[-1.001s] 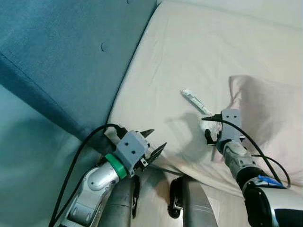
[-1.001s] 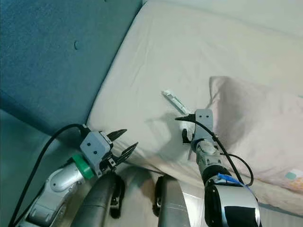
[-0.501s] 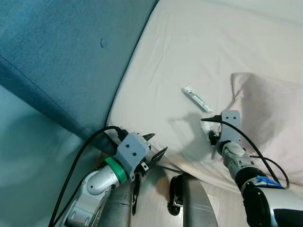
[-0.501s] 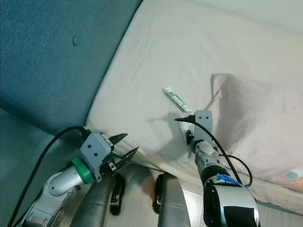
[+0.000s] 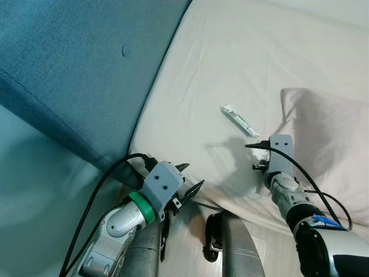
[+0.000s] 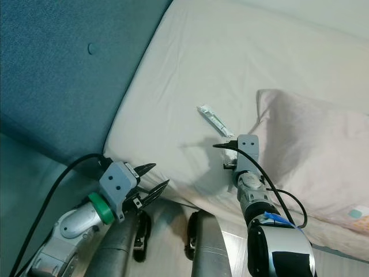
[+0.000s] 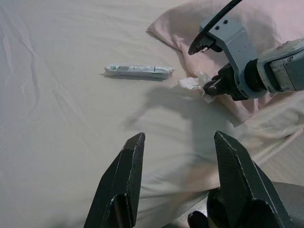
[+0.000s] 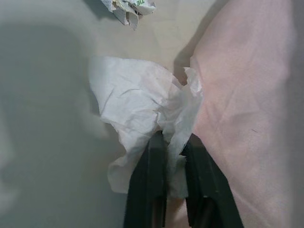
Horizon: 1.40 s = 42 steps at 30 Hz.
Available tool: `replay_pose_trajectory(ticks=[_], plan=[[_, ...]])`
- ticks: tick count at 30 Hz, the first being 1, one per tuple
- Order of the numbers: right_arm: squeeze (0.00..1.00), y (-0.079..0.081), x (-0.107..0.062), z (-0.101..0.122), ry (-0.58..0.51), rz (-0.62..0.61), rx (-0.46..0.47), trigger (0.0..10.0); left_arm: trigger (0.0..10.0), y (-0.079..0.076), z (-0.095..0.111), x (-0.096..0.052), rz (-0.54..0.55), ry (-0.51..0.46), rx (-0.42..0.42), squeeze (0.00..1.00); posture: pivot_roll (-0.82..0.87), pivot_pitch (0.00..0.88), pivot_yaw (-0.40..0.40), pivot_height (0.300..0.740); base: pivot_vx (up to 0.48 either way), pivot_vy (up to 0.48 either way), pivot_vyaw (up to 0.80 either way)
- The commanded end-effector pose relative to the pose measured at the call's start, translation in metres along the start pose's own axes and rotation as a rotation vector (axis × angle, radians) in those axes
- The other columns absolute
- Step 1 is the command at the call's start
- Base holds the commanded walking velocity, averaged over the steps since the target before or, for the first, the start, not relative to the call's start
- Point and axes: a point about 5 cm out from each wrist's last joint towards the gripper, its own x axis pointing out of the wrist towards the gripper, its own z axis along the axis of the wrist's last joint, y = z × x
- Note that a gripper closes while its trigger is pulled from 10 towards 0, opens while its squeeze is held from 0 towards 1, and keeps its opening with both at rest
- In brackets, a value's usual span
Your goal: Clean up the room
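A crumpled white tissue (image 8: 137, 99) lies on the cream bed sheet (image 5: 242, 57), right against the edge of a pink pillow (image 5: 328, 138). My right gripper (image 8: 172, 142) is shut on the tissue's lower folds; from the head it shows at the pillow's near corner (image 5: 258, 167). A long white-and-green wrapper (image 5: 239, 120) lies flat on the sheet just beyond the tissue. My left gripper (image 5: 187, 178) hangs open over the bed's near left corner with nothing between its fingers. Its wrist view takes in the wrapper (image 7: 138, 71) and the tissue (image 7: 192, 83).
A blue padded headboard (image 5: 75, 63) runs along the bed's left side, with a teal wall below it. The pink pillow covers the right of the mattress. My own legs (image 5: 230, 248) stand at the bed's near edge.
My left arm has sunk slightly by the bed corner. The right gripper stays at the pillow's edge on the tissue. The view has shifted only a little.
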Motion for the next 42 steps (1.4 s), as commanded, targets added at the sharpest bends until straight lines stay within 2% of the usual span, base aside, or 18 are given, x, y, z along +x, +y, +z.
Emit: replay_pose_trajectory(ticks=[1, 11, 14, 18, 21, 25, 27, 28, 30, 32, 34, 35, 36, 39, 40, 41, 42], plan=[[0.0, -0.001, -0.002, -0.013, 0.04, -0.004, 0.018, 0.0, 10.0, -0.005, -0.003, -0.002, -0.017, 0.021, -0.005, 0.0, 0.26, 0.367, 0.026, 0.655, 0.0, 0.0, 0.0], [0.0, 0.005, -0.002, -0.01, 0.025, 0.011, 0.014, 0.0, 10.0, -0.001, -0.005, -0.001, -0.008, 0.026, 0.005, 0.0, 0.26, 0.341, 0.017, 0.655, 0.0, 0.0, 0.0], [0.0, 0.011, -0.002, -0.007, -0.005, 0.039, 0.024, 0.0, 10.0, 0.004, -0.007, 0.002, 0.008, 0.023, 0.012, 0.0, 0.24, 0.289, 0.007, 0.655, 0.0, 0.0, 0.0], [0.0, 0.013, -0.002, -0.006, -0.016, 0.049, 0.025, 0.0, 10.0, 0.005, -0.007, 0.003, 0.011, 0.023, 0.015, 0.0, 0.24, 0.289, 0.007, 0.655, 0.0, 0.0, 0.0], [0.0, 0.028, -0.004, 0.005, -0.116, 0.11, 0.015, 0.0, 10.0, 0.012, -0.013, 0.005, 0.029, 0.024, 0.016, 0.0, 0.17, 0.212, 0.006, 0.655, 0.0, 0.0, 0.0], [0.0, 0.039, -0.007, 0.014, -0.202, 0.156, 0.016, 0.0, 10.0, 0.015, -0.016, 0.006, 0.042, 0.027, 0.014, 0.0, 0.16, 0.198, 0.011, 0.655, 0.0, 0.0, 0.0], [0.0, 0.05, -0.012, 0.023, -0.293, 0.196, 0.007, 0.0, 10.0, 0.017, -0.02, 0.005, 0.052, 0.033, 0.007, 0.0, 0.14, 0.179, 0.017, 0.655, 0.0, 0.0, 0.0], [0.0, 0.05, -0.012, 0.023, -0.293, 0.196, 0.007, 0.0, 10.0, 0.017, -0.02, 0.005, 0.052, 0.033, 0.007, 0.0, 0.14, 0.179, 0.017, 0.655, 0.0, 0.0, 0.0], [0.0, 0.057, -0.019, 0.03, -0.38, 0.212, -0.013, 0.0, 10.0, 0.018, -0.025, 0.003, 0.062, 0.042, -0.002, 0.0, 0.11, 0.155, 0.027, 0.655, 0.0, 0.0, 0.0], [0.0, 0.057, -0.019, 0.03, -0.38, 0.212, -0.013, 0.0, 10.0, 0.018, -0.025, 0.003, 0.062, 0.042, -0.002, 0.0, 0.11, 0.155, 0.027, 0.655, 0.0, 0.0, 0.0], [0.0, 0.062, -0.026, 0.038, -0.473, 0.221, -0.043, 0.0, 10.0, 0.02, -0.03, 0.003, 0.079, 0.051, -0.008, 0.0, 0.1, 0.139, 0.034, 0.655, 0.0, 0.0, 0.0], [0.0, 0.062, -0.026, 0.038, -0.473, 0.221, -0.043, 0.0, 10.0, 0.02, -0.03, 0.003, 0.079, 0.051, -0.008, 0.0, 0.1, 0.139, 0.034, 0.655, 0.0, 0.0, 0.0], [0.0, 0.064, -0.035, 0.047, -0.564, 0.218, -0.036, 0.0, 10.0, 0.028, -0.037, 0.004, 0.149, 0.073, -0.022, 0.0, 0.08, 0.119, 0.035, 0.655, 0.0, 0.0, 0.0], [0.0, 0.064, -0.037, 0.049, -0.588, 0.213, -0.028, 0.0, 10.0, 0.032, -0.04, 0.005, 0.18, 0.085, -0.025, 0.0, 0.08, 0.119, 0.035, 0.655, 0.0, 0.0, 0.0], [0.0, 0.063, -0.041, 0.05, -0.608, 0.189, 0.022, 0.0, 10.0, 0.04, -0.047, 0.005, 0.256, 0.113, -0.069, 0.0, 0.07, 0.106, 0.042, 0.655, 0.0, 0.0, 0.0], [0.0, 0.063, -0.044, 0.044, -0.599, 0.172, 0.028, 10.0, 10.0, 0.048, -0.054, 0.004, 0.35, 0.14, -0.105, 0.0, 0.06, 0.098, 0.049, 0.655, 0.0, 0.0, 0.0], [0.0, 0.064, -0.047, 0.036, -0.592, 0.166, 0.045, 10.0, 10.0, 0.053, -0.059, 0.004, 0.414, 0.164, -0.092, 0.0, 0.05, 0.081, 0.056, 0.655, 0.0, 0.0, 0.0]])
